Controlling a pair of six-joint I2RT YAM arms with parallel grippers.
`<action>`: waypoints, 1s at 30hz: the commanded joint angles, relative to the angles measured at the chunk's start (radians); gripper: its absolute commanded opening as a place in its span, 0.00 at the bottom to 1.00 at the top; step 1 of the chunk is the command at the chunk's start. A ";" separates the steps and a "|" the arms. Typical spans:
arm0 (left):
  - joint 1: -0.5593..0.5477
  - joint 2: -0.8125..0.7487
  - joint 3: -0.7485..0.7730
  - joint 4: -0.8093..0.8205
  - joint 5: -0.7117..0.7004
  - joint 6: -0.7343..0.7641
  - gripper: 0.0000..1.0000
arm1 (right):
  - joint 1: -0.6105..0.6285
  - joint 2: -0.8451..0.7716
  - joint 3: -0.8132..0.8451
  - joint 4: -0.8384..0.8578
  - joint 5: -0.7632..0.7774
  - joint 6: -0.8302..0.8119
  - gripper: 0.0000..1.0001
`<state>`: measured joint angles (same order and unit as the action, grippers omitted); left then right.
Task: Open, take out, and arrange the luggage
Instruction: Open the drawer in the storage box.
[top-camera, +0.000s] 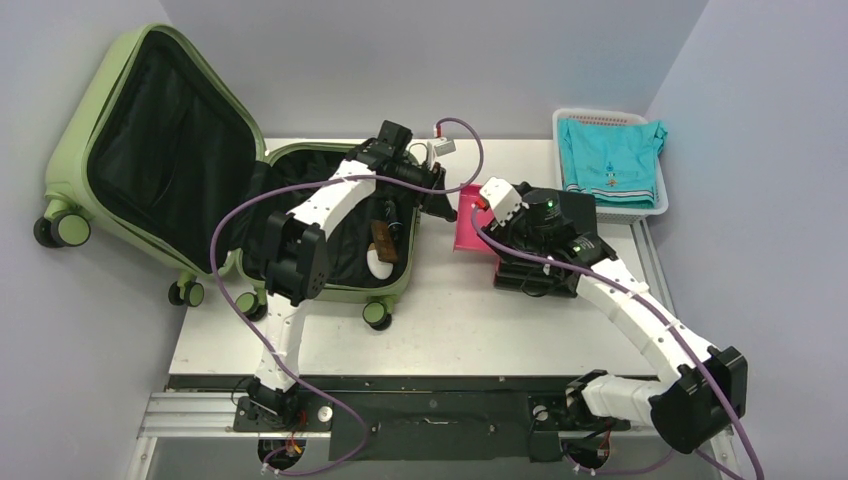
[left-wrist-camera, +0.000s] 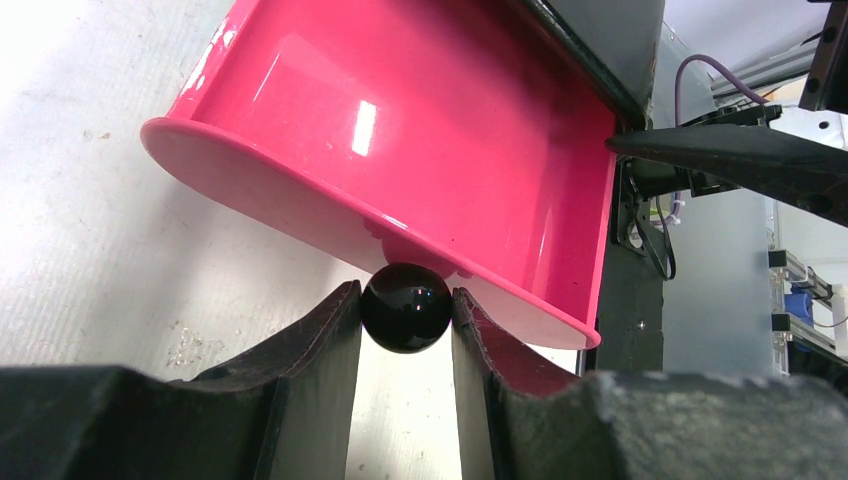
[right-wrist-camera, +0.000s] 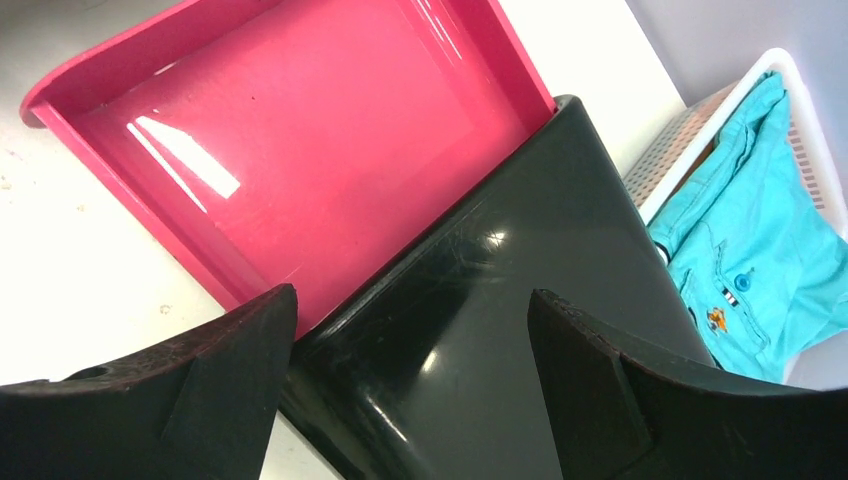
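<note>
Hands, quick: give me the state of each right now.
Left hand: closed on the black knob of the pink drawer.
Right hand: open, holding nothing, spread over the black case.

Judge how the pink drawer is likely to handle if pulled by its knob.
The drawer looks like rigid glossy plastic, so probably stiff and light. The round shiny knob may slip in the left tool. Partly out of the case, it could tip.
</note>
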<state>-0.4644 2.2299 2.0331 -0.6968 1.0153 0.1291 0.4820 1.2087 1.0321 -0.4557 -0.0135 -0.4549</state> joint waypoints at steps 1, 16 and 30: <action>0.015 -0.043 -0.019 0.119 0.013 -0.036 0.28 | 0.000 -0.056 -0.030 -0.054 0.077 -0.060 0.80; 0.017 -0.118 -0.163 0.307 0.013 -0.155 0.28 | -0.001 -0.112 -0.086 -0.094 0.094 -0.060 0.79; 0.017 -0.231 -0.345 0.439 -0.015 -0.223 0.25 | -0.038 -0.126 -0.093 -0.057 0.128 -0.005 0.79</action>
<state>-0.4622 2.0953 1.7279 -0.3767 1.0290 -0.0547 0.4782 1.0992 0.9504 -0.4770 0.0265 -0.4732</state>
